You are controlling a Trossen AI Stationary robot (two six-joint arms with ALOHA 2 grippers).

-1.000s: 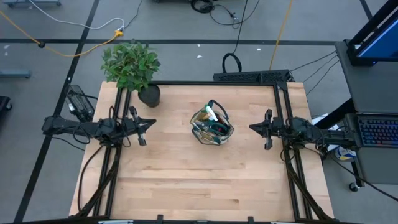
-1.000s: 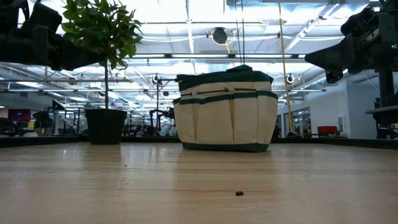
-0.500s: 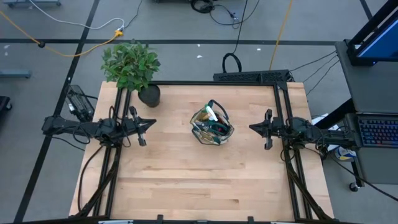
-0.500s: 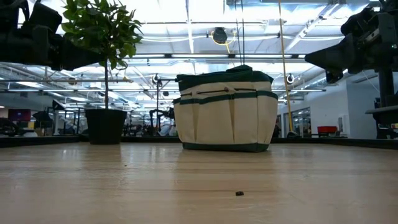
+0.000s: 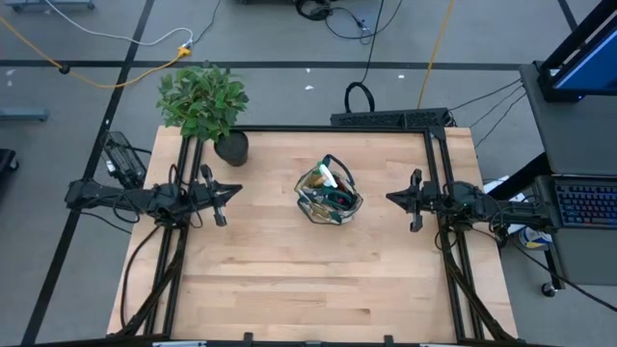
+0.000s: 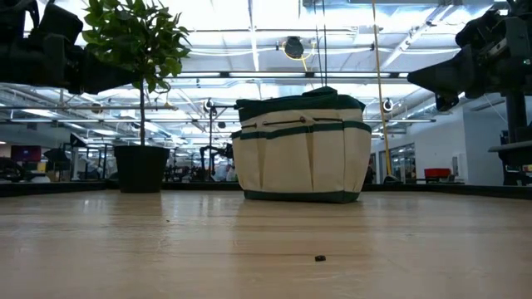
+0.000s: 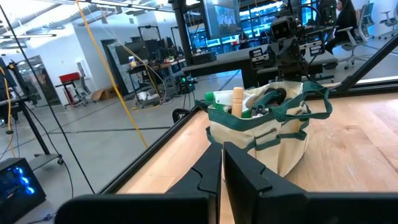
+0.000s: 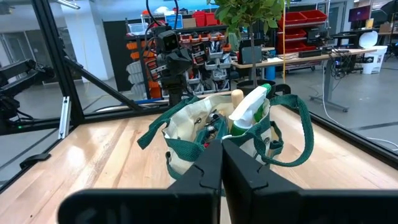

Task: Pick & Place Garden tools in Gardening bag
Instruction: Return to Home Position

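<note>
One bag (image 5: 329, 196) stands between two grippers, the left gripper (image 5: 237, 190) and the right gripper (image 5: 389, 199), each with two fingers (image 7: 205, 171) pressed together. From the bag poke one wooden handle (image 8: 237, 96) and one green-and-white bottle (image 8: 249, 109); the dark tools (image 5: 337, 200) beside them cannot be counted. One potted plant (image 5: 204, 101) stands beyond the left gripper. One dark speck (image 6: 319, 258) lies on the one table (image 5: 289, 289).
</note>
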